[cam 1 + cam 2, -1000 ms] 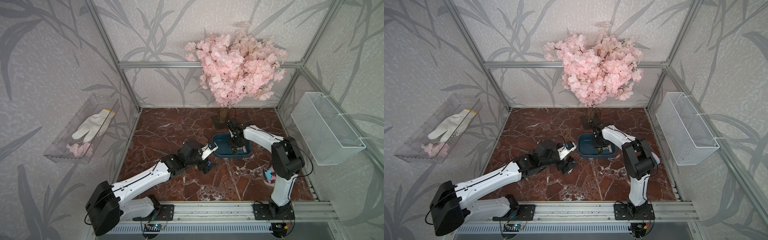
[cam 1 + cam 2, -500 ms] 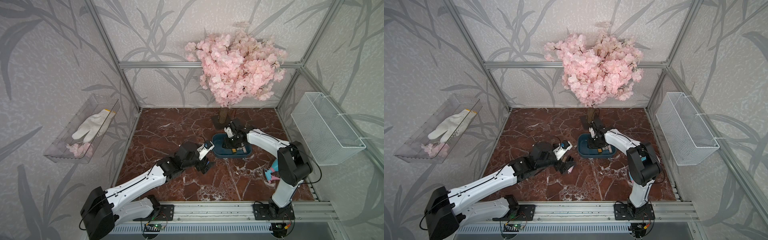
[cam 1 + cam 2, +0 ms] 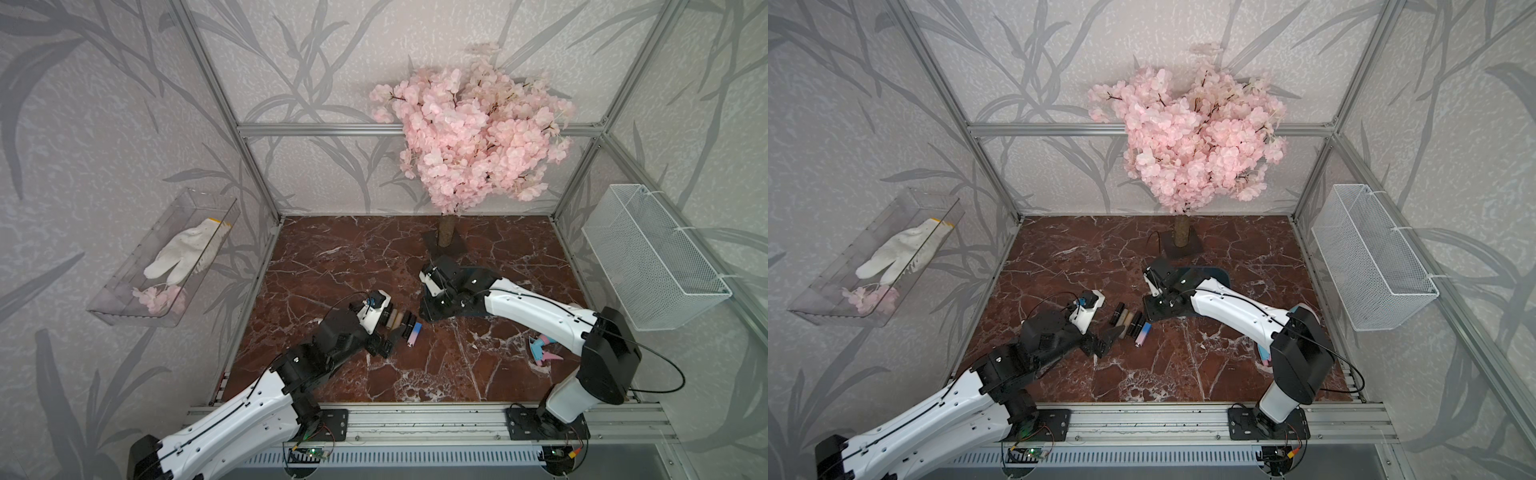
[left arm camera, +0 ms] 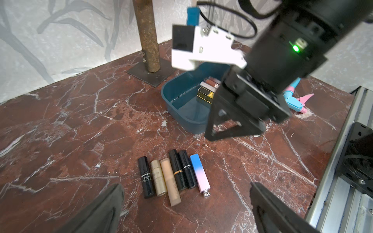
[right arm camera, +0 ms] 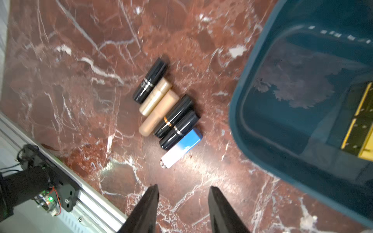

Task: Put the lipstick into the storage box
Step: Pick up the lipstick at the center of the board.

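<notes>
Six lipsticks (image 4: 173, 177) lie side by side on the bench (image 4: 80, 125) near the box (image 4: 182, 121). Left hand (image 4: 185, 186) gapes wide beside them; right hand (image 5: 183, 187), parted and empty, hangs by the box.

Your red-brown marble tabletop (image 3: 332, 257) carried an artificial tree with pink blossom (image 3: 469, 129). Its brown trunk (image 4: 146, 34) stood upright on a dark square base plate (image 4: 153, 77) near the back wall. You had a clear bin (image 3: 124, 316) on the left wall, holding a white glove (image 3: 183, 253) and a sprig of pink flowers (image 3: 160, 297). A white wire-mesh basket (image 3: 648, 257) hung on the right wall. A small pink-and-blue plastic item (image 4: 293, 103) lay on the tabletop; its kind could not be told.
</notes>
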### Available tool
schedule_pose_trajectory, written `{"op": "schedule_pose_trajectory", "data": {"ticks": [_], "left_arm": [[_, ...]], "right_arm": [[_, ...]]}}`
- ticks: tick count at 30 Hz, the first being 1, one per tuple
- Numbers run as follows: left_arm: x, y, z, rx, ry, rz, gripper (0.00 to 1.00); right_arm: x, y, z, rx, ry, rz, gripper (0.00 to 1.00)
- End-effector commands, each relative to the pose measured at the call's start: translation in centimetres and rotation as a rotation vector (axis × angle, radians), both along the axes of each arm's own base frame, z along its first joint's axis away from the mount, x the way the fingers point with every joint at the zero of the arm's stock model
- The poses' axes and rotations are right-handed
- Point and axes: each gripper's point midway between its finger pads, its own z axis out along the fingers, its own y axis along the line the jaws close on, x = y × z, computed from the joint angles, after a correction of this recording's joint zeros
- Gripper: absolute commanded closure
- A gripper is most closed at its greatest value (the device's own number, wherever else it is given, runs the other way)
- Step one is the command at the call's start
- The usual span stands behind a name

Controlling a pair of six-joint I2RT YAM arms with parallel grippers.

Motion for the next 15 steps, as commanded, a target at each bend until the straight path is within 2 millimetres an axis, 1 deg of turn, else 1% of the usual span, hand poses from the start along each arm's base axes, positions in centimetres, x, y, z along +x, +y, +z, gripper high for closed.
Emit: {"op": "schedule_pose_trajectory", "data": {"ticks": [1, 4, 5, 7, 8, 11, 12, 13, 15], "left_arm": [[-0.3, 1.2, -0.5, -0.002, 0.014, 0.045, 0.00], [-0.9, 1.2, -0.3, -0.010, 0.018, 0.020, 0.00], [-1.2, 1.1, -0.3, -0.013, 0.025, 0.007, 0.00], [-1.8, 0.8, -0.3, -0.025, 0.035, -0.027, 0.00], [-2.1, 0.8, -0.4, -0.027, 0.042, -0.041, 0.00], [-3.0, 0.6, -0.4, -0.026, 0.048, -0.091, 0.00], [-3.3, 0.5, -0.3, -0.024, 0.048, -0.109, 0.00], [-3.6, 0.4, -0.3, -0.016, 0.048, -0.130, 0.00], [-4.2, 0.4, -0.5, 0.004, 0.051, -0.164, 0.00]], "right_arm": [[-2.0, -0.7, -0.9, -0.118, 0.001, -0.051, 0.50], [-3.5, -0.3, -2.1, -0.151, 0.012, -0.049, 0.38], [-3.8, -0.2, -2.5, -0.161, 0.013, -0.046, 0.36], [-4.1, -0.1, -3.1, -0.171, 0.017, -0.046, 0.35], [-5.0, 0.5, -3.5, -0.177, 0.018, -0.019, 0.36], [-5.5, 0.6, -4.7, -0.201, 0.035, -0.009, 0.35], [-5.5, 0.6, -4.8, -0.199, 0.033, -0.009, 0.35], [-5.6, 0.6, -6.1, -0.227, 0.048, -0.008, 0.35], [-5.5, 0.9, -6.9, -0.234, 0.056, -0.008, 0.35]]}}
